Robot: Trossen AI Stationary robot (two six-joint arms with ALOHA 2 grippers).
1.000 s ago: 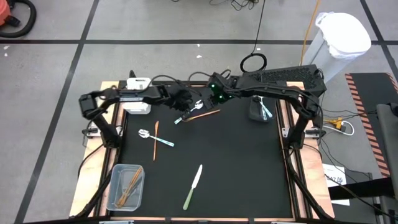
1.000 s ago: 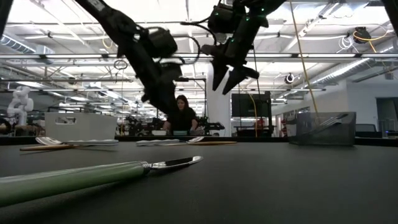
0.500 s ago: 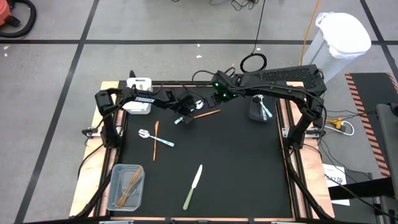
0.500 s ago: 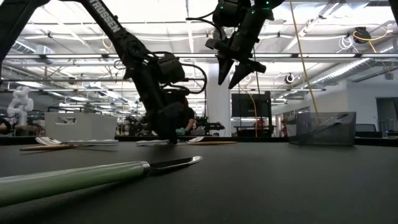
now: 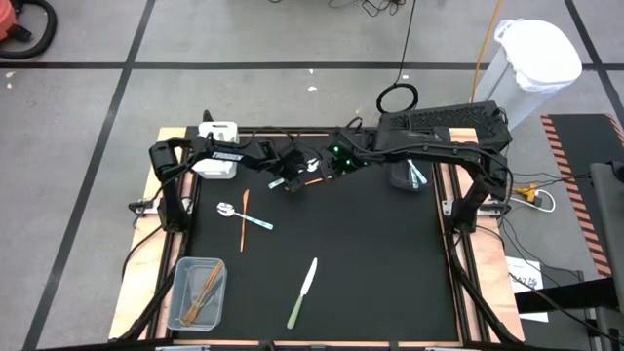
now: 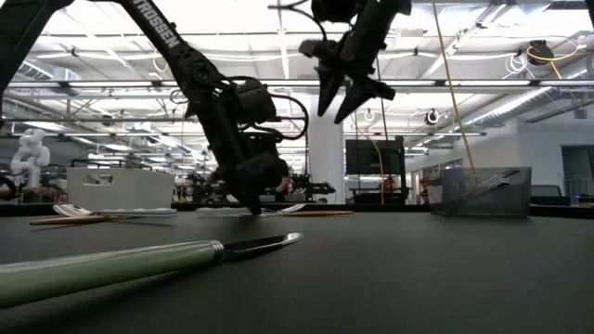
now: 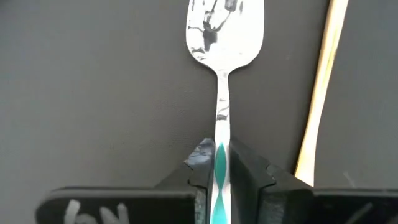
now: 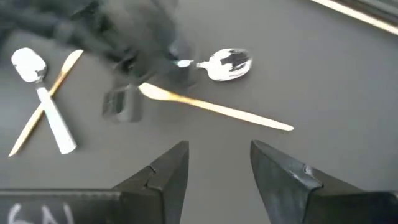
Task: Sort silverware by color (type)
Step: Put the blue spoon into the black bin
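Observation:
A silver spoon (image 7: 224, 32) with a light-blue handle lies on the black mat at the far middle, with a thin orange utensil (image 7: 319, 93) beside it. My left gripper (image 5: 291, 181) is down at the mat, shut on this spoon. My right gripper (image 6: 339, 90) hangs open in the air just above and to the right of it. Another blue-handled spoon (image 5: 244, 216) lies crossed with an orange stick (image 5: 244, 220) at the left. A pale-green knife (image 5: 302, 292) rests flat near the front edge. My left gripper pinches the spoon's light-blue handle (image 7: 220, 163) between its two fingers, a little behind the neck. The fingers come from above, slanting down, one on each long side of the handle. The spoon lies flat on the mat, with its bowl pointing away from the fingers.
A clear bin (image 5: 198, 291) with orange utensils stands at the near left. A white bin (image 5: 216, 161) sits at the far left. A dark bin (image 5: 408, 174) holds silverware at the far right. A person (image 6: 278, 181) shows in the room beyond the table.
My left gripper has come down and toward the near edge, from above the mat to the spoon's handle, and now stays at the mat. My right gripper has shifted a little toward the left arm, staying up in the air. The spoon has not moved.

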